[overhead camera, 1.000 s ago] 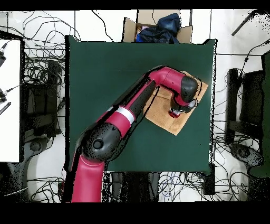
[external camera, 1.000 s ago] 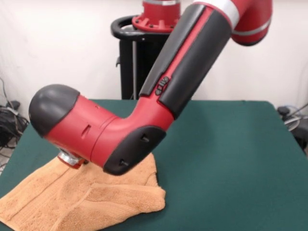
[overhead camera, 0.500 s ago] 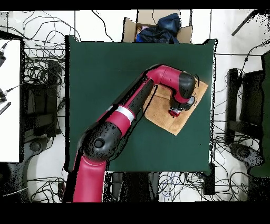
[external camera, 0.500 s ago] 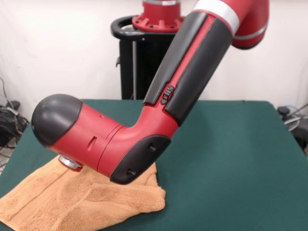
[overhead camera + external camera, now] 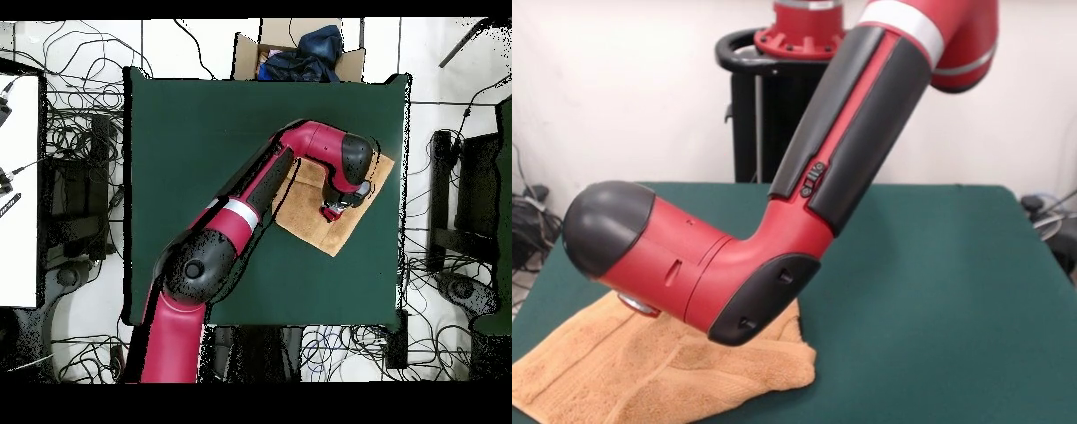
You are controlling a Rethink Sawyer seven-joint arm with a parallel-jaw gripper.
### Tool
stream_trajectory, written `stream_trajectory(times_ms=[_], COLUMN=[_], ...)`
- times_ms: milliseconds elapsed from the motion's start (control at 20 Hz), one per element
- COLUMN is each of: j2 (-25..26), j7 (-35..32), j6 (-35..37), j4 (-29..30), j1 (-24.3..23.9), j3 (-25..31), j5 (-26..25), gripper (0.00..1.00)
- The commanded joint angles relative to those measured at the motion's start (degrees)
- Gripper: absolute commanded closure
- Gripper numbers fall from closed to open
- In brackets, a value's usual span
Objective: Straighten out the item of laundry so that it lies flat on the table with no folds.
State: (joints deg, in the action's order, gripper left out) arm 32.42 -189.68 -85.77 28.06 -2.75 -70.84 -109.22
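Overhead: red/black arm (image 5: 262, 190) ran from bottom-left diagonally up across the green table (image 5: 200, 120), elbow bent near upper centre, wrist section turned down over the towel (image 5: 312, 222). Towel lay at table's right side, rotated approx. diamond-wise, one corner near the right edge. Gripper (image 5: 331, 212) sat over towel's mid area; finger state not discernible. Cardboard box (image 5: 300, 50) w/ dark blue contents beyond table's top edge. Cables on floor all round.

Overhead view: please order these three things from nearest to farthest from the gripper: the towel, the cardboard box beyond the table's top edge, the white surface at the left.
1. Towel, directly under the gripper, near the table's right edge.
2. Cardboard box, above, past the table's top edge.
3. White surface, far left.
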Motion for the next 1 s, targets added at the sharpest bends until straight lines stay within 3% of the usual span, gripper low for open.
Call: stream_trajectory(times_ms=[50, 550, 1000], j2=[9.2, 10.1, 8.4], j7=[-18.1, -16.5, -15.7], j6=[-0.7, 0.1, -0.4], j4=[-6.1, -6.1, -1.9], j1=[0.1, 0.2, 2.4], j3=[5.7, 5.8, 7.5], j5=[5.7, 5.3, 6.8], gripper=[1.00, 1.00, 1.00])
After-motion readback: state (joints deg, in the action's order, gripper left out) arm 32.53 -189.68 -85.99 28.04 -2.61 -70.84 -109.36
